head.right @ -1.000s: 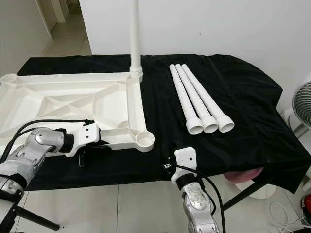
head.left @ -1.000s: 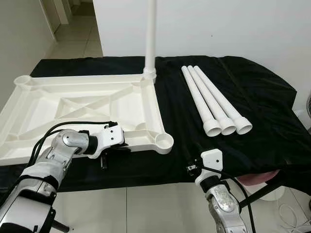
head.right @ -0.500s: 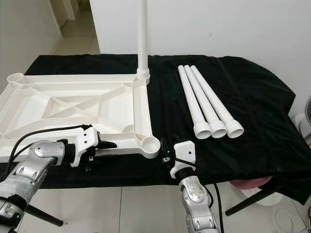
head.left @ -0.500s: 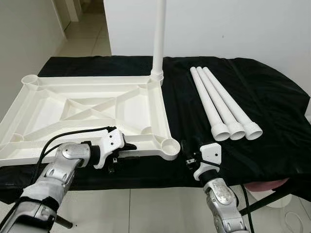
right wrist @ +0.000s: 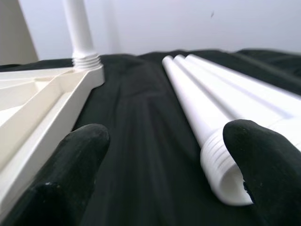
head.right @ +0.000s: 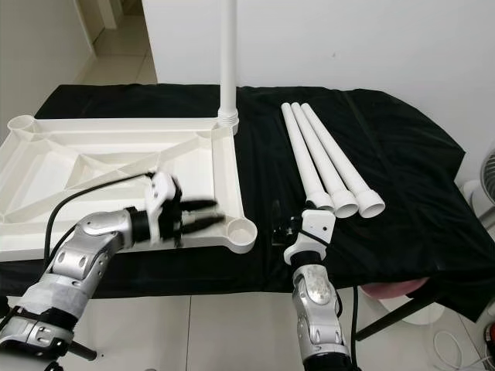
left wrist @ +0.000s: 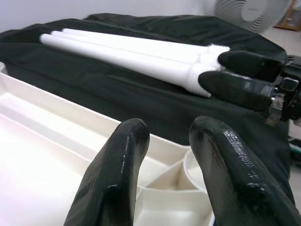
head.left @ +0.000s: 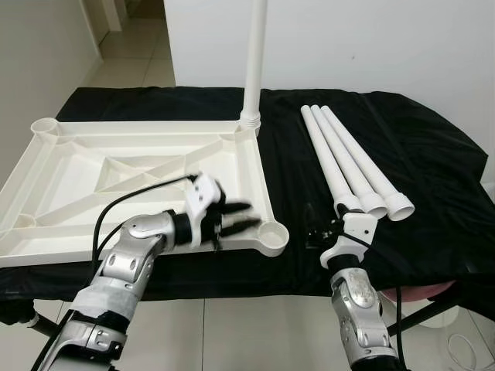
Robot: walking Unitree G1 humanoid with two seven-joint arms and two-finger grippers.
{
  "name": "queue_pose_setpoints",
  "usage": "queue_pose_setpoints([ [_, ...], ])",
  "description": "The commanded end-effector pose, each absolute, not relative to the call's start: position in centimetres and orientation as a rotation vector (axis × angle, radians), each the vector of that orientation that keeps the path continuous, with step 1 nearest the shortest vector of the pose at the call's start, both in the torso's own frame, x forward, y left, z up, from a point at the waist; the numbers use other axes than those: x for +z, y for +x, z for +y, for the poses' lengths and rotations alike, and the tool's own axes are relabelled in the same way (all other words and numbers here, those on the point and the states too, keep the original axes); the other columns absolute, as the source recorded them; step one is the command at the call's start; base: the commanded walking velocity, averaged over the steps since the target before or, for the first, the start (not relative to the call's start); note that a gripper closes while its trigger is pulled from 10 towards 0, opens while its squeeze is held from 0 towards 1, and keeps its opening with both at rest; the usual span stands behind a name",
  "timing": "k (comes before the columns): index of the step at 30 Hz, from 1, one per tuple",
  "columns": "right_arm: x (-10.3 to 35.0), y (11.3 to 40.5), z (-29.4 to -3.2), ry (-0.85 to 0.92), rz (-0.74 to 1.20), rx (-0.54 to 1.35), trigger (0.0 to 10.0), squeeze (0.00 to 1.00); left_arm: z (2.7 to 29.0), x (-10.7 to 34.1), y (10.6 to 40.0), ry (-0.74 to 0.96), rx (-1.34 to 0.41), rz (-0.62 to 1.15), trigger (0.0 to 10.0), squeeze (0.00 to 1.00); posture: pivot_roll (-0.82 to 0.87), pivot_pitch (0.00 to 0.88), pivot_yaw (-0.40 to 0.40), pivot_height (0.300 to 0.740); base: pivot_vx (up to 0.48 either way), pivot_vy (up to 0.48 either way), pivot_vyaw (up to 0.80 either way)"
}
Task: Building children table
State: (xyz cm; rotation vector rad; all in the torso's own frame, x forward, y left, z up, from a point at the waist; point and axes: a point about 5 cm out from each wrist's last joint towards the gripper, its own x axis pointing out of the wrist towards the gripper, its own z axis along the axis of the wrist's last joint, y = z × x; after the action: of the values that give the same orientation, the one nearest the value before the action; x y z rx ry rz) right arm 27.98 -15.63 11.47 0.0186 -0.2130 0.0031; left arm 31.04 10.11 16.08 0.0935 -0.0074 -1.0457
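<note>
Your right hand (head.left: pixel 319 230) sits low at the near edge of the counter (head.left: pixel 433 154), fingers spread wide and empty, its opening aimed at the threaded end of the nearest loose leg (head.left: pixel 334 164); judged from the wrist view, one finger (right wrist: pixel 263 162) is already just beside that end while the other (right wrist: pixel 66 162) lies toward the tabletop. Your left hand (head.left: pixel 232 219) hovers over the near right part of the upturned tabletop (head.left: pixel 116 166), fingers slightly parted and gripping nothing, just short of the empty corner socket (head.left: pixel 272 232). Progress, as a judgement: one leg (head.left: pixel 254 62) stands upright in the far right socket, so one of four is fitted. Three legs lie side by side on the black cloth, touching each other, well clear of the tabletop; three sockets look empty. Next step appears to be pinching the nearest loose leg. The head views give you the whole layout and both arms. The right wrist view adds the thread ridges on the leg end and how it sits between the fingers. The left wrist view shows the socket rim close under the fingers (left wrist: pixel 117 179) and the right hand beyond it.
</note>
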Motion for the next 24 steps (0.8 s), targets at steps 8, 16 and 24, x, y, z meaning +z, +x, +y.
queue_pose_setpoints([
  [8,13.6,30.3,-17.5,-0.124,-0.262,-0.047,10.0,0.0,8.1,18.1,31.1,0.015,-0.992,-0.049,10.0,0.0,-0.08,0.0,-0.042,0.74,0.0,0.0,0.0],
  [16,14.2,31.6,-19.4,-0.194,-0.242,-0.09,10.0,0.0,7.1,18.2,30.8,0.004,-0.942,-0.068,10.0,0.0,-0.09,0.0,-0.044,0.74,0.0,0.0,0.0],
  [24,14.7,33.3,-21.6,-0.248,-0.162,-0.136,10.0,0.0,5.6,17.6,29.3,0.032,-0.921,-0.071,10.0,0.0,-0.08,0.0,-0.043,0.74,0.0,0.0,0.0],
])
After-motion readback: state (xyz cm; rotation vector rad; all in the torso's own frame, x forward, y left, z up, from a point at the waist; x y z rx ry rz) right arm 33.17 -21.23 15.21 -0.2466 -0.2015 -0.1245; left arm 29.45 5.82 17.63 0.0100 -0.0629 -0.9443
